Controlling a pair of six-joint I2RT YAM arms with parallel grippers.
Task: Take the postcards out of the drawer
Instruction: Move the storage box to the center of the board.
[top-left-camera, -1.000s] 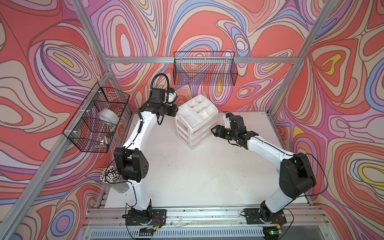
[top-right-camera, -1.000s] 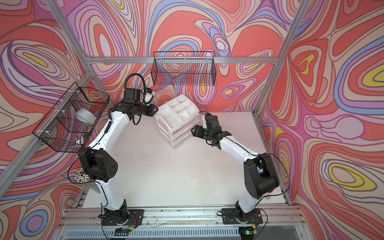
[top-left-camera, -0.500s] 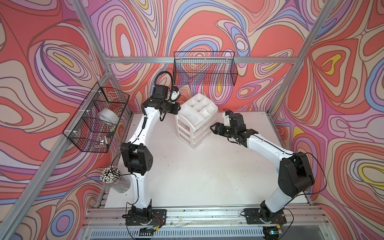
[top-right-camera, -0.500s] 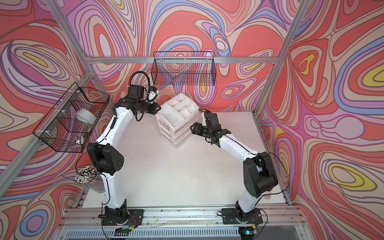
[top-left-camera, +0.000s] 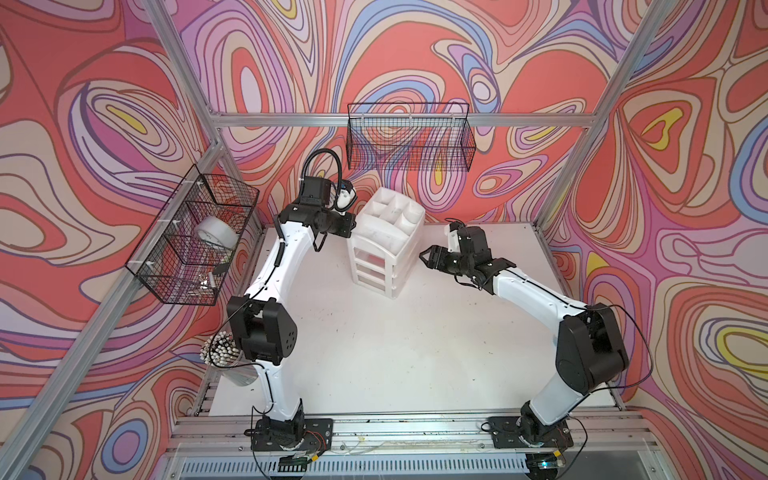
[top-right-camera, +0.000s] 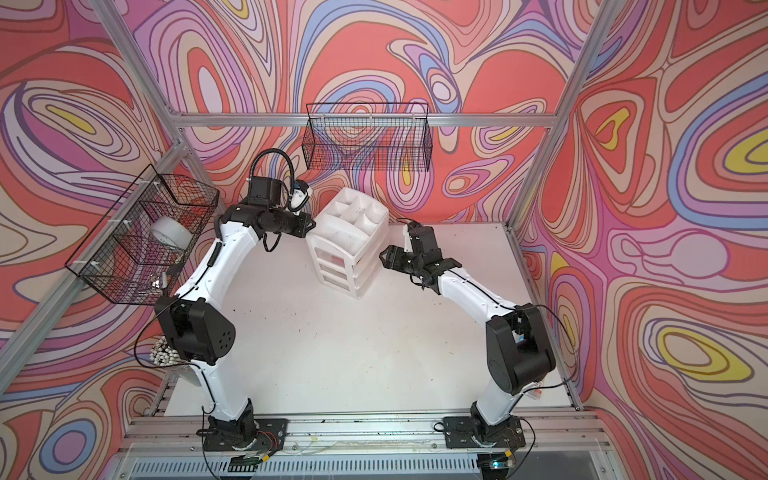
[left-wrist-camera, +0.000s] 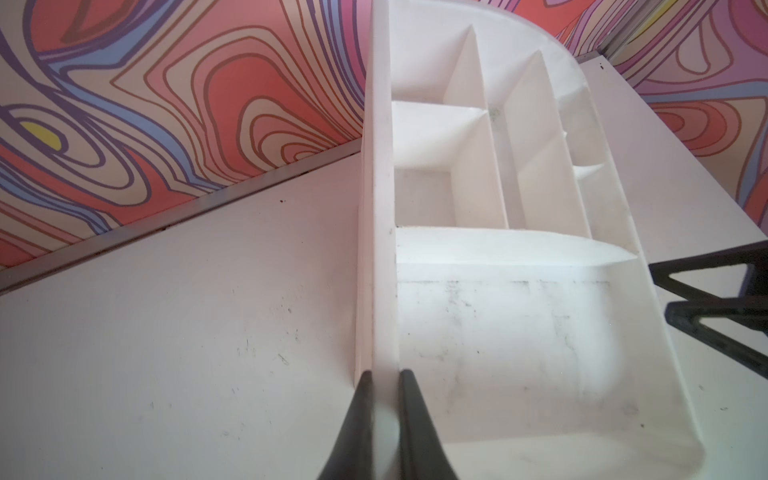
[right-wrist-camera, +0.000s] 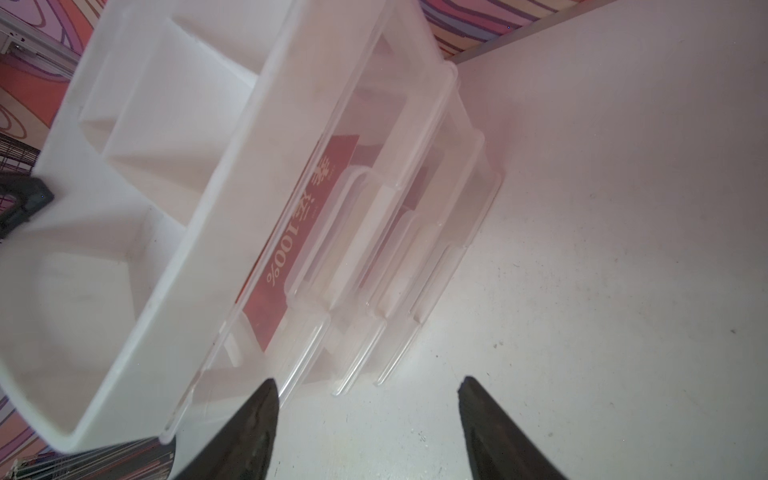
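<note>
Here the red postcards (right-wrist-camera: 291, 232), printed "100%" beside white Chinese characters, lie in the organizer's (top-left-camera: 386, 232) clear top drawer (right-wrist-camera: 353, 187), at 9 o'clock from the wide-open, empty right claw (right-wrist-camera: 368, 382); the left claw (left-wrist-camera: 384, 376) pinches the organizer's top rim

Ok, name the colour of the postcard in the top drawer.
Postcard: red with pale print, clearest in right wrist view.
</note>
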